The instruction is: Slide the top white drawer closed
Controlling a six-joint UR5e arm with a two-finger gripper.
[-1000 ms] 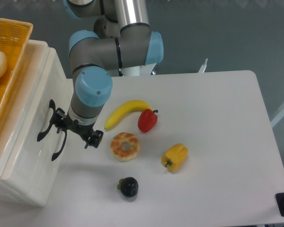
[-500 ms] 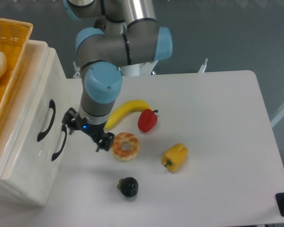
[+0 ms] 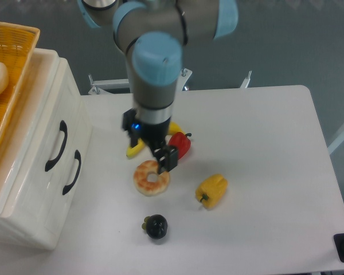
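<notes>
The top drawer (image 3: 49, 137) sits at the desk's left edge, front flush with the cabinet (image 3: 40, 189), so the closing looks done; next calls only for the arm to clear. The jaws of the gripper (image 3: 152, 150), above the banana (image 3: 133, 150), hold nothing; their gap I cannot tell. Glossy white plastic, curved black handles.

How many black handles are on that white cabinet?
2. One sits on the top white drawer, its handle nearer the basket side; the second handle is on the lower drawer, beside it, toward the table.
</notes>
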